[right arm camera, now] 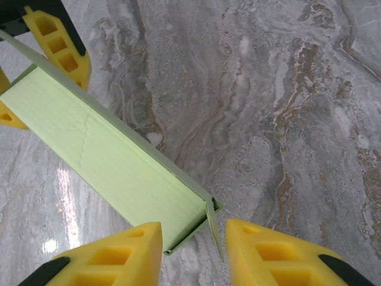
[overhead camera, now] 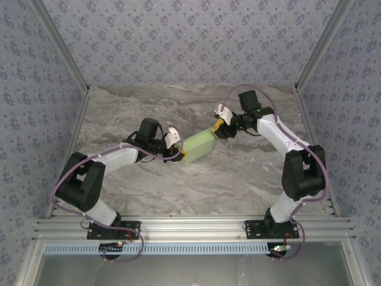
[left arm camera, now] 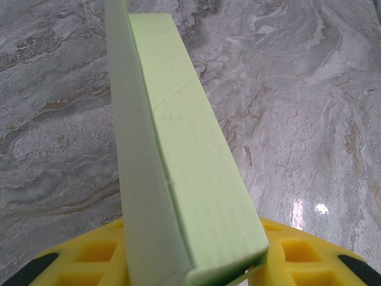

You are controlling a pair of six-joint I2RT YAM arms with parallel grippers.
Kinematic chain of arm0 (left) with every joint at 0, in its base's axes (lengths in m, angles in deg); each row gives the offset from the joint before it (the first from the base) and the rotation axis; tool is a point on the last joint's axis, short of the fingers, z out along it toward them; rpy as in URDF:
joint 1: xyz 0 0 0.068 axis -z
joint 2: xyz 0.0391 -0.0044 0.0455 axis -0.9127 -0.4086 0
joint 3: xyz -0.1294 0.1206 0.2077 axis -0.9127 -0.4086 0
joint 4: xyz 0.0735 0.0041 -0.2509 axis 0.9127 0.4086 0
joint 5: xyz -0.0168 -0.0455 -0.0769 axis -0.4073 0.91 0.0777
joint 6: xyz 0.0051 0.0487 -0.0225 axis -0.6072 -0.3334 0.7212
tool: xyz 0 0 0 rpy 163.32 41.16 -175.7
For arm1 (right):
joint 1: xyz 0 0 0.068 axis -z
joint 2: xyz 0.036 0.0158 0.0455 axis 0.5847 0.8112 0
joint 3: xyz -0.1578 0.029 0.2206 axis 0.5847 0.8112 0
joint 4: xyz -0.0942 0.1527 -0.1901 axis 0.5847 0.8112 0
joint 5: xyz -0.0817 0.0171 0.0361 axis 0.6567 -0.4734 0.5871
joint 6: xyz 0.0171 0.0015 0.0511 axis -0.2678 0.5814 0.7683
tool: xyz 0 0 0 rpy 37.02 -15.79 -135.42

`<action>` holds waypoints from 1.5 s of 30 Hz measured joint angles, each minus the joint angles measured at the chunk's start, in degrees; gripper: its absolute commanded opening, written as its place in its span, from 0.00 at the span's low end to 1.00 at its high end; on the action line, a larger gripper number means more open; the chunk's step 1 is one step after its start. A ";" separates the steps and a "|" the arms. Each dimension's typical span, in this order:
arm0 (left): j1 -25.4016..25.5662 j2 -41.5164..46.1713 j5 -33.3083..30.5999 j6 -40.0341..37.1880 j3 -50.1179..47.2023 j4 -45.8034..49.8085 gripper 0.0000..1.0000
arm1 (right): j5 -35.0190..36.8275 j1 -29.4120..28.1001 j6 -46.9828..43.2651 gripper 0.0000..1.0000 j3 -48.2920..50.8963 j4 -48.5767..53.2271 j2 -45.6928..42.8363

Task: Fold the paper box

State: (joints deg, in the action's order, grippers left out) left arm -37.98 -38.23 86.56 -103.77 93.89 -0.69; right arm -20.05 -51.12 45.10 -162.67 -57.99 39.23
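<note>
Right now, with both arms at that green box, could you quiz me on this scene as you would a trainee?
1. True or false: the paper box lies alone, far from the left pincer and the right pincer.
2. How many pincers have an end of the box between their fingers? A: none. B: one. C: two.
3. What colour are those fingers?

Key: 1 false; 2 C; 3 yellow.
</note>
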 measured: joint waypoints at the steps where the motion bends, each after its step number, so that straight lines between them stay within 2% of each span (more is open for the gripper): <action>1: 0.02 0.00 -0.02 -0.02 0.04 0.00 0.14 | 0.00 -0.09 -0.20 0.32 -0.11 0.31 0.26; 5: 0.24 -0.02 -0.02 -0.02 0.20 0.02 0.14 | 0.02 -0.26 -0.81 0.27 -1.01 0.81 1.92; 10: 0.35 -0.02 -0.07 0.00 0.24 0.09 0.13 | 0.37 -0.72 -1.09 0.13 -2.21 1.16 3.67; 17: 0.37 -0.02 -0.55 -0.02 0.26 0.42 0.13 | 4.31 -2.19 0.83 0.07 -3.98 2.12 4.07; 23: 0.79 -0.02 -2.91 -0.57 0.35 0.87 0.12 | 13.79 -5.73 8.28 0.05 -8.31 5.90 5.03; 27: 1.51 -0.02 -5.60 -1.05 0.52 0.76 0.12 | 21.27 -8.46 17.66 0.05 -11.98 8.74 6.82; 33: 1.90 -0.20 -7.21 -1.07 0.52 1.29 0.12 | 31.34 -12.57 29.99 0.04 -12.52 9.40 7.37; 39: 1.90 -0.37 -7.74 -0.55 0.52 1.05 0.12 | 33.73 -13.42 36.09 0.02 -9.79 5.70 6.45; 45: 1.90 -0.39 -7.85 0.02 0.52 1.01 0.12 | 33.70 -13.42 37.68 0.01 -4.26 -1.18 3.85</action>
State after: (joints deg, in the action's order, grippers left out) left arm -36.08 -38.62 78.72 -103.74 94.42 0.32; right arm 13.65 -64.54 82.78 -166.94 -59.17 43.08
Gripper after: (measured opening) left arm 0.381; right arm 0.061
